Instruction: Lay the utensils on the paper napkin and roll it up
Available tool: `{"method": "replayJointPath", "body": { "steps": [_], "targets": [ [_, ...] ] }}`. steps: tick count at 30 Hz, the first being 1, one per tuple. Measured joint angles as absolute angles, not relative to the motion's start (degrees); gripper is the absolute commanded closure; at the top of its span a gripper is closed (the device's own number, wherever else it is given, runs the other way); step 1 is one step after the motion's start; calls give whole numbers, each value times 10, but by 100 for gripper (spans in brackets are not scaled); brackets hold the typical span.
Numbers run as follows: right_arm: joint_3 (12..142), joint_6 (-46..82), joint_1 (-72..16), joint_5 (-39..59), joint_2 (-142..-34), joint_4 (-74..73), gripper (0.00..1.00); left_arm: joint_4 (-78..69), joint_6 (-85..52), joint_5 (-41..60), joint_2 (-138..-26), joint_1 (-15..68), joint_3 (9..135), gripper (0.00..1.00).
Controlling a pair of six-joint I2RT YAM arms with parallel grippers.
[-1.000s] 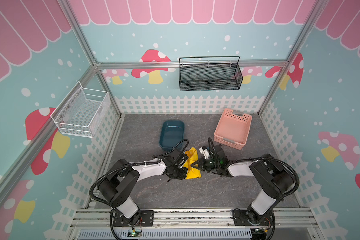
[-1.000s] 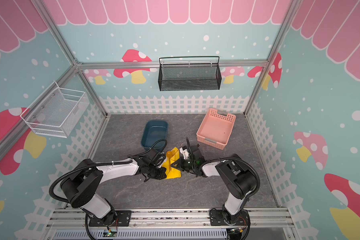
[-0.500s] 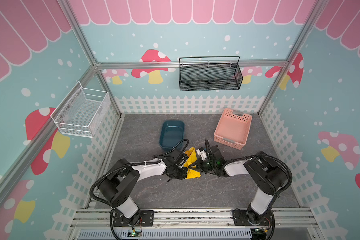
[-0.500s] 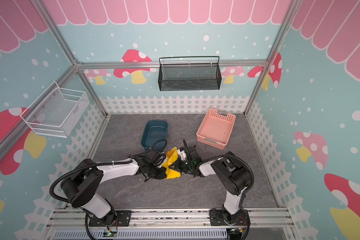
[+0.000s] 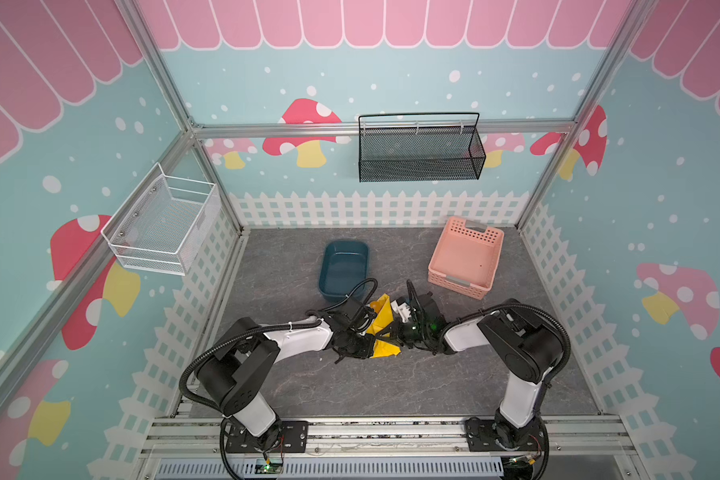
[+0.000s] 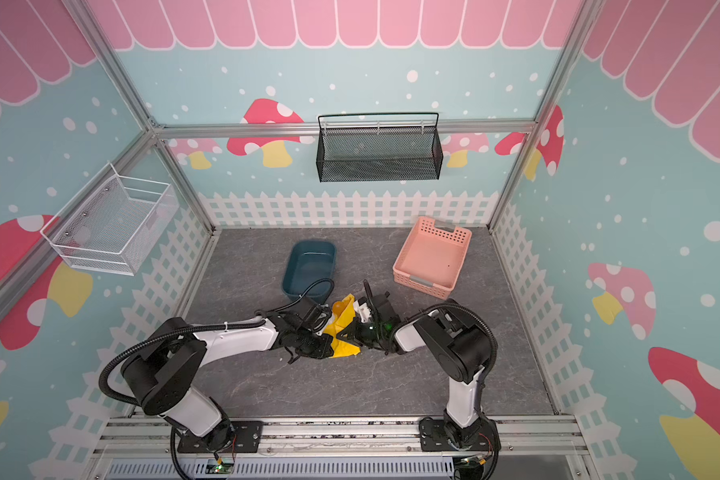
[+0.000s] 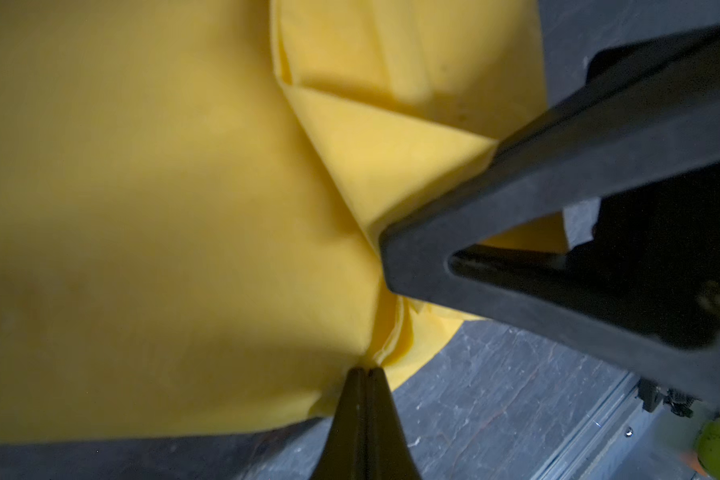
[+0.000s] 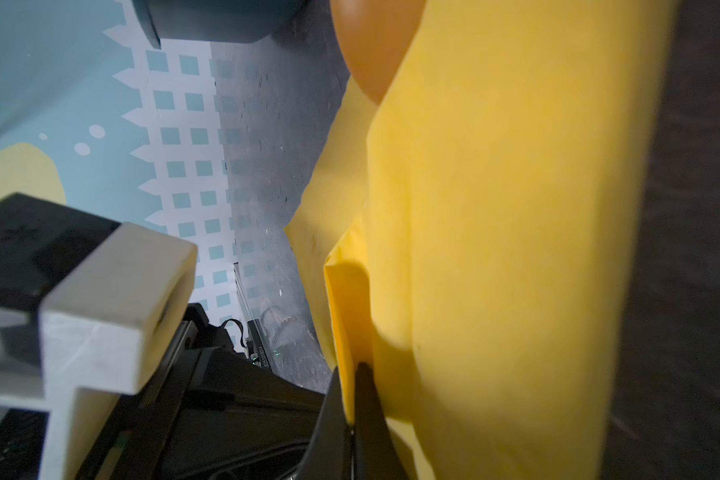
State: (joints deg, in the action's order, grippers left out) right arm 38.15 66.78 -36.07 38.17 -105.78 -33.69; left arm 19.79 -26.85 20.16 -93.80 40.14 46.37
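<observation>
The yellow paper napkin point(image 5: 382, 324) point(image 6: 341, 328) is folded into a narrow, partly raised bundle on the grey floor between both arms. Of the utensils, only an orange rounded spoon bowl point(image 5: 374, 306) point(image 8: 371, 45) pokes out of its far end; the rest are hidden inside. My left gripper point(image 7: 366, 370) point(image 5: 366, 347) is shut on the napkin's near edge. My right gripper point(image 8: 353, 376) point(image 5: 396, 332) is shut on a fold of the napkin point(image 8: 495, 208) from the other side. The right gripper's dark fingers point(image 7: 537, 199) press on the napkin point(image 7: 163, 208) close to the left one.
A dark blue tub point(image 5: 344, 272) point(image 6: 308, 266) stands just behind the napkin. A pink basket point(image 5: 466, 259) point(image 6: 431, 257) sits at the back right. A black mesh basket point(image 5: 420, 149) and a white wire basket point(image 5: 163, 224) hang on the walls.
My right gripper has moved a little leftward, carrying its napkin fold over the bundle, which is now narrower. The left gripper has stayed in place.
</observation>
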Motion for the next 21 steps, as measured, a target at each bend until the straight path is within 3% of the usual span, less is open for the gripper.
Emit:
{"method": "replayJointPath", "body": {
  "steps": [9, 21],
  "targets": [
    [382, 675, -361, 385, -1066, -351, 75, 198, -269, 201, -938, 401, 464, 100],
    [382, 678, -361, 390, -1066, -367, 64, 198, -281, 194, -905, 359, 461, 100]
  ]
}}
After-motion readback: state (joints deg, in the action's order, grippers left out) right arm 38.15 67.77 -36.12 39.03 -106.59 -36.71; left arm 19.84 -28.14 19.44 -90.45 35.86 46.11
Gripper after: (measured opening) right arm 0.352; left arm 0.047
